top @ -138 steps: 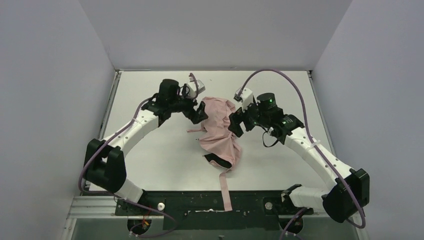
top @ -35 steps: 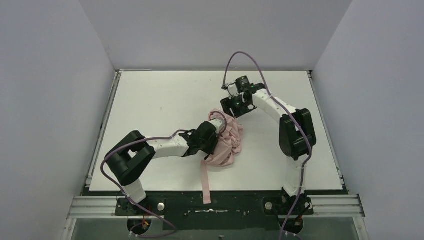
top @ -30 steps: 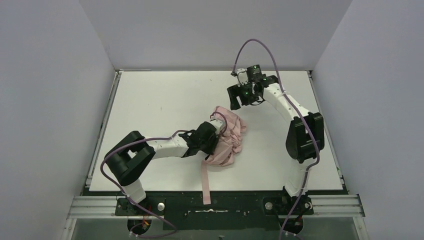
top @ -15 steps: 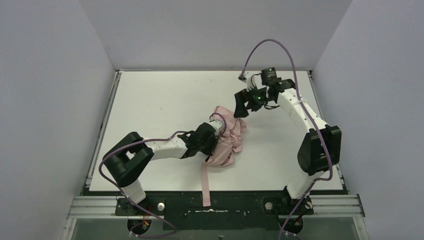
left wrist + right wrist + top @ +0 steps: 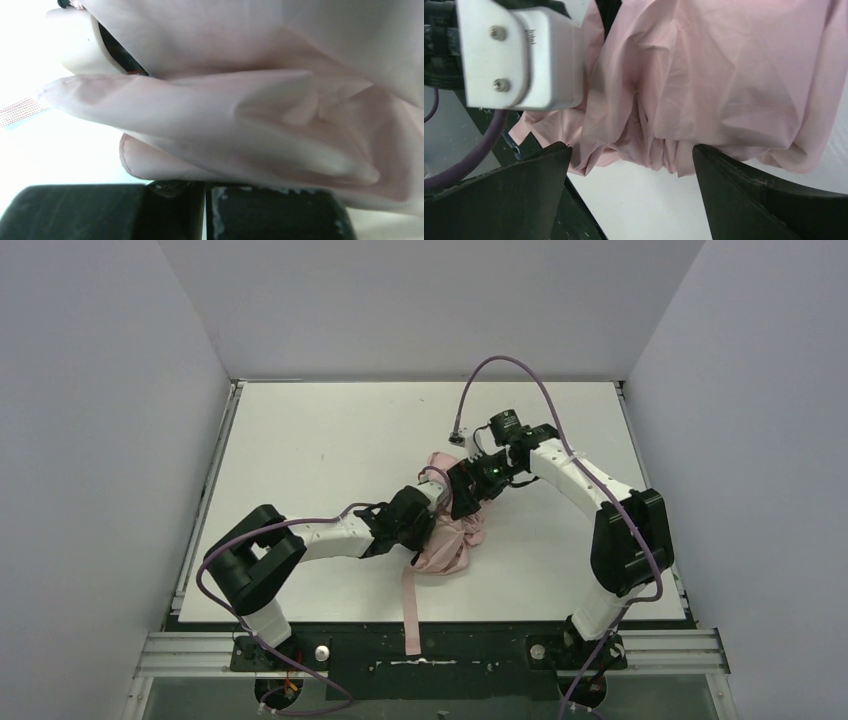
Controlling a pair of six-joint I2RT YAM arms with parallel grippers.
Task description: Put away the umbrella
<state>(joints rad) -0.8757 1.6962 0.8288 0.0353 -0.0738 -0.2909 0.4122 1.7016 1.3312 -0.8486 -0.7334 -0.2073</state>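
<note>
The umbrella [image 5: 458,536] lies bunched on the white table [image 5: 300,440], pale pink side out, its pink strap [image 5: 409,605] trailing toward the near edge. My left gripper [image 5: 430,523] sits low against the bundle's left side. In the left wrist view its jaws [image 5: 205,184] are pressed together, with the canopy's [image 5: 260,100] edge running into the tips. My right gripper [image 5: 463,494] stands wide open at the bundle's far end. In the right wrist view pink folds [image 5: 724,75] hang just beyond my right gripper [image 5: 630,150], not between its fingers. The shaft is hidden.
The left wrist's white camera housing [image 5: 519,55] and purple cable [image 5: 469,160] crowd close beside the right gripper. Grey walls enclose the table on three sides. A black rail [image 5: 420,650] runs along the near edge.
The right arm sank lower over the umbrella's far end, its jaws opening fully. The left arm moved down to the umbrella and closed its jaws; the umbrella has stayed roughly in place.
</note>
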